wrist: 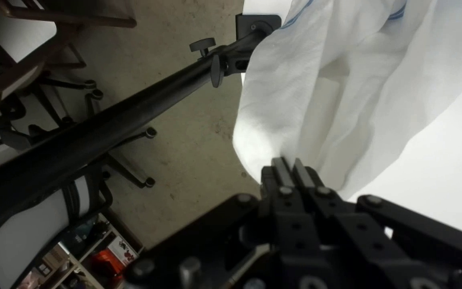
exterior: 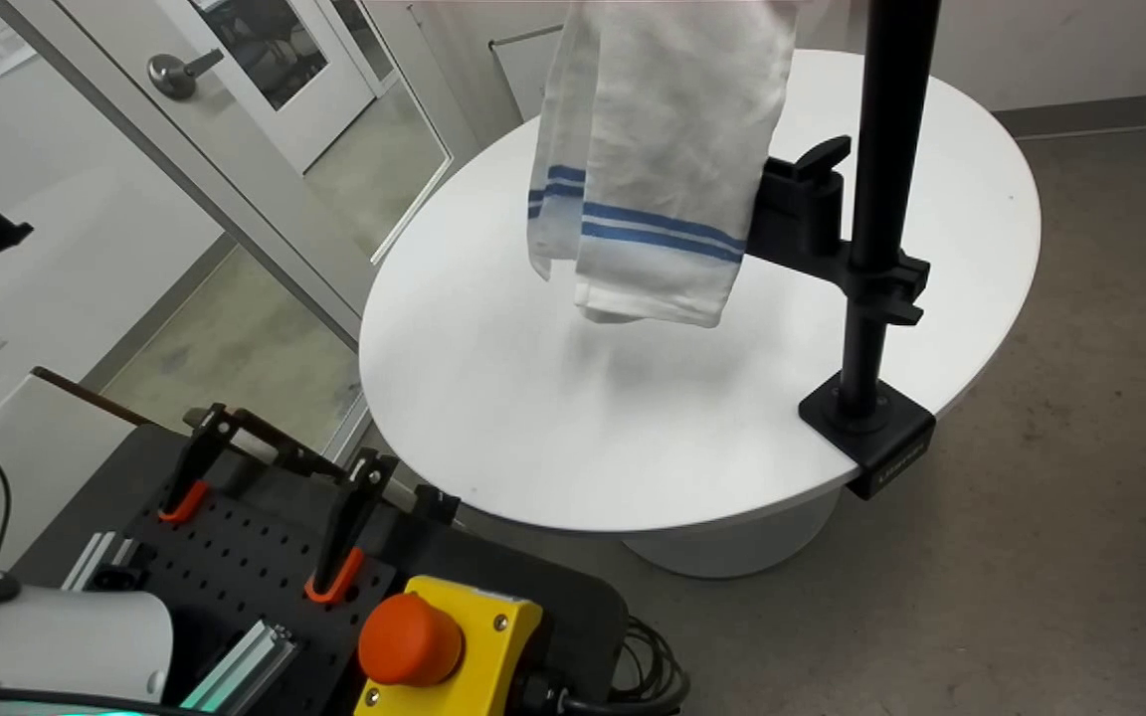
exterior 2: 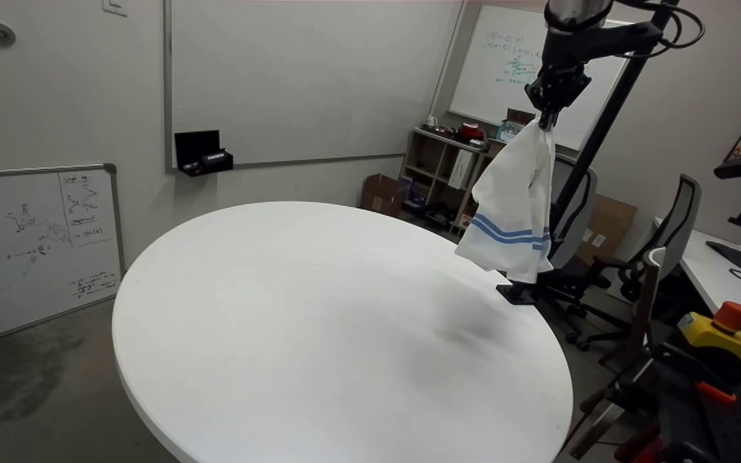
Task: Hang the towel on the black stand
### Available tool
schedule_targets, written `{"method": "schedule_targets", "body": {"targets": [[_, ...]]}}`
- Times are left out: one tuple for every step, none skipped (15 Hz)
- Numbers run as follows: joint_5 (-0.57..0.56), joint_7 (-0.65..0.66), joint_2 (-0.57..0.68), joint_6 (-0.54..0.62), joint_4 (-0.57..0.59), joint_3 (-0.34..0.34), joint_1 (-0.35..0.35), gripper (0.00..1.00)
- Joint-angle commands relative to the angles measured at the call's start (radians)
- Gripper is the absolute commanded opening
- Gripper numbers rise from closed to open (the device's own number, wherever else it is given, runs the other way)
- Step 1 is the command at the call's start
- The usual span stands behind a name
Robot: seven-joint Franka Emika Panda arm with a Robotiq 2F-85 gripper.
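The white towel with blue stripes [exterior: 682,129] hangs down in folds above the table, its striped end lowest, in both exterior views [exterior 2: 509,199]. My gripper [exterior 2: 547,122] is shut on the towel's upper part; the wrist view shows the towel [wrist: 283,92] running out from between the fingertips [wrist: 291,164]. The black stand [exterior: 896,129] is clamped at the table edge, its pole beside the towel [wrist: 134,106]. The stand's flat arm [exterior: 797,234] runs behind the towel in an exterior view, its far part hidden. I cannot tell whether towel and arm touch.
The round white table [exterior: 493,398] lies below the towel. A dark bench with black and orange clamps [exterior: 339,577] and a yellow box with a red button [exterior: 454,646] stands near it. Office chairs [exterior 2: 673,225] and a shelf [exterior 2: 438,157] stand behind the stand.
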Motion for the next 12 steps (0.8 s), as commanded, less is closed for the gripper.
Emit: {"method": "schedule_targets", "body": {"targets": [[-0.007,0.056,0.132,-0.080,0.157,-0.062,0.059,0.01],[0.000,0.061,0.165,-0.099,0.197,-0.074,0.070,0.01],[0.005,0.067,0.190,-0.112,0.227,-0.085,0.078,0.01],[0.011,0.071,0.217,-0.130,0.262,-0.094,0.086,0.01],[0.018,0.073,0.242,-0.146,0.294,-0.103,0.093,0.01],[0.026,0.074,0.267,-0.162,0.324,-0.110,0.099,0.01],[0.031,0.076,0.291,-0.178,0.351,-0.116,0.105,0.01],[0.038,0.075,0.316,-0.192,0.379,-0.121,0.109,0.01],[0.046,0.078,0.342,-0.209,0.406,-0.125,0.113,0.01],[0.057,0.077,0.367,-0.225,0.433,-0.129,0.116,0.01],[0.071,0.071,0.390,-0.243,0.452,-0.131,0.117,0.01],[0.089,0.057,0.413,-0.265,0.476,-0.130,0.117,0.28]]}}
